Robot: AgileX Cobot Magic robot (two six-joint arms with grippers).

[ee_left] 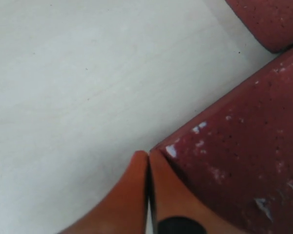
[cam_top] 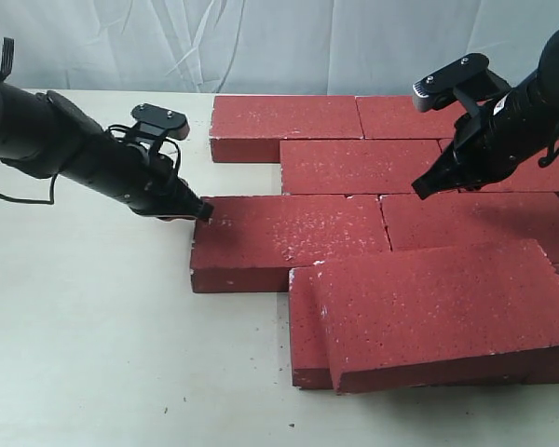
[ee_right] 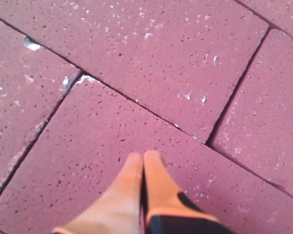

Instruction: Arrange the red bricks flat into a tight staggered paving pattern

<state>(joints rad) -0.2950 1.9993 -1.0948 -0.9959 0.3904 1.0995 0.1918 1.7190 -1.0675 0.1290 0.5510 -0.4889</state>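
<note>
Several red bricks [cam_top: 359, 166] lie flat in staggered rows on the pale table [cam_top: 84, 326]. At the front, one brick [cam_top: 438, 312] lies askew on top of the front-row brick [cam_top: 305, 317]. My left gripper [cam_top: 203, 210] is shut, its tips [ee_left: 148, 154] touching the far-left corner of the third-row brick [cam_top: 289, 237] [ee_left: 244, 161]. My right gripper [cam_top: 421, 187] [ee_right: 144, 157] is shut and empty. It hangs just over a brick [ee_right: 88, 161] in the middle of the paving, close to a joint between bricks.
A white cloth backdrop [cam_top: 261, 37] hangs behind the table. Bare tabletop lies left of and in front of the bricks. The paving runs off the exterior view's right edge. A second brick's corner [ee_left: 273, 19] shows in the left wrist view.
</note>
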